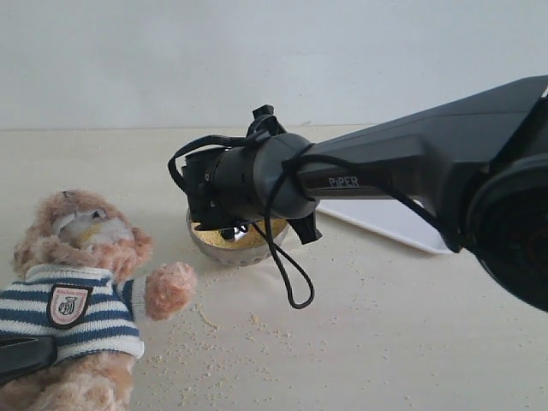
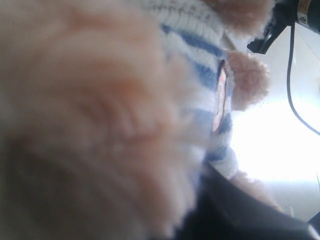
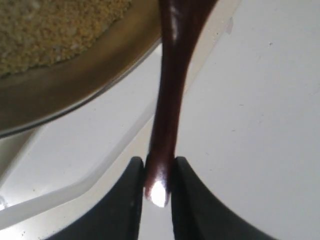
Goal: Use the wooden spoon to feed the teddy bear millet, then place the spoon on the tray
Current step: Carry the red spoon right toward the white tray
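Wooden spoon (image 3: 167, 100) is clamped at its handle end in our right gripper (image 3: 159, 170), beside the millet (image 3: 50, 30) bowl's (image 3: 75, 95) rim, likely on its way to the tray, teddy bear (image 1: 86, 300) near; left gripper (image 1: 26, 355) state we can't tell.

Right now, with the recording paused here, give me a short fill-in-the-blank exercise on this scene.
1. The right gripper is shut on the handle of a dark wooden ____.
2. The yellow millet sits in a round metal ____.
3. The teddy bear is dressed in white and ____ stripes.
Missing words: spoon; bowl; blue.
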`<state>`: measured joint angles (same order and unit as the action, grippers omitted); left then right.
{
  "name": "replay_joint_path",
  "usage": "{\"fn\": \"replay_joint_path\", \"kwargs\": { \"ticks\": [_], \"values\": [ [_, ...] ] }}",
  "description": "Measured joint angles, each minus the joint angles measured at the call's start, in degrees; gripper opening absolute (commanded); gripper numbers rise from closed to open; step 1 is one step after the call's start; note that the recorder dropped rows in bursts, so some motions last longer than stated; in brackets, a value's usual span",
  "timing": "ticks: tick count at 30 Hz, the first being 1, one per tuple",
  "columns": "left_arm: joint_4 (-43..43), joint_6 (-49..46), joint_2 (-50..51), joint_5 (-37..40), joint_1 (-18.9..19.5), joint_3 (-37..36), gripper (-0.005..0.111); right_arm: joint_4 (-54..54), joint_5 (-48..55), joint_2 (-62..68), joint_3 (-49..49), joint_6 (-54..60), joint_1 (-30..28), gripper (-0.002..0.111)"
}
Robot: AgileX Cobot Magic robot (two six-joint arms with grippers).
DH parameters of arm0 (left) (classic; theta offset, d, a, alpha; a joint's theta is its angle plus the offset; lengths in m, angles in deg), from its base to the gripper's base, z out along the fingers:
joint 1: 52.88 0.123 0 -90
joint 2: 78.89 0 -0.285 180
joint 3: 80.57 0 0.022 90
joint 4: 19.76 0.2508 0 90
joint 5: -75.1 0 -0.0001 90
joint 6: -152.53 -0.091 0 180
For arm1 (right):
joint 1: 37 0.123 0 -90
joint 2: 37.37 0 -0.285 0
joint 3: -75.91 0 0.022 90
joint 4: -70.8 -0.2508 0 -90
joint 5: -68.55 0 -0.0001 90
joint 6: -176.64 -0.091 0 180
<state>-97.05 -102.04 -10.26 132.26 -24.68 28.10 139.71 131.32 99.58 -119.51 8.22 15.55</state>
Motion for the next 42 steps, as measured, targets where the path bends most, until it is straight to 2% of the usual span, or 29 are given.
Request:
{"fn": "replay_joint_path", "kwargs": {
  "ticks": [12, 17, 20, 22, 25, 28, 32, 39, 42],
  "values": [
    [0.0, 0.0, 0.0, 0.0, 0.0, 0.0, 0.005, 0.6, 3.2, 0.0, 0.0, -0.4, -2.1, 0.000],
    [0.0, 0.0, 0.0, 0.0, 0.0, 0.0, 0.005, -1.6, 5.6, 0.0, 0.0, -6.2, -2.3, 0.000],
    [0.0, 0.0, 0.0, 0.0, 0.0, 0.0, 0.005, -9.7, 5.9, -0.6, 0.0, -14.1, -3.5, 0.000],
    [0.0, 0.0, 0.0, 0.0, 0.0, 0.0, 0.005, -21.0, 4.7, -2.1, 0.0, -18.2, -6.0, 0.000],
    [0.0, 0.0, 0.0, 0.0, 0.0, 0.0, 0.005, -36.0, 0.5, -5.3, 0.0, -21.7, -10.6, 0.000],
    [0.0, 0.0, 0.0, 0.0, 0.0, 0.0, 0.005, -44.1, -2.6, -9.3, 0.9, -22.8, -13.8, 0.000],
    [0.0, 0.0, 0.0, 0.0, 0.0, 0.0, 0.005, -47.5, -7.7, -15.7, 8.1, -24.6, -15.6, 0.000],
    [0.0, 0.0, 0.0, 0.0, 0.0, 0.0, 0.005, -52.9, -25.6, -25.4, 29.5, -29.6, -18.2, 0.000],
    [0.0, 0.0, 0.0, 0.0, 0.0, 0.0, 0.005, -53.2, -31.9, -27.1, 35.8, -31.4, -18.3, 0.000]
  ]
}}
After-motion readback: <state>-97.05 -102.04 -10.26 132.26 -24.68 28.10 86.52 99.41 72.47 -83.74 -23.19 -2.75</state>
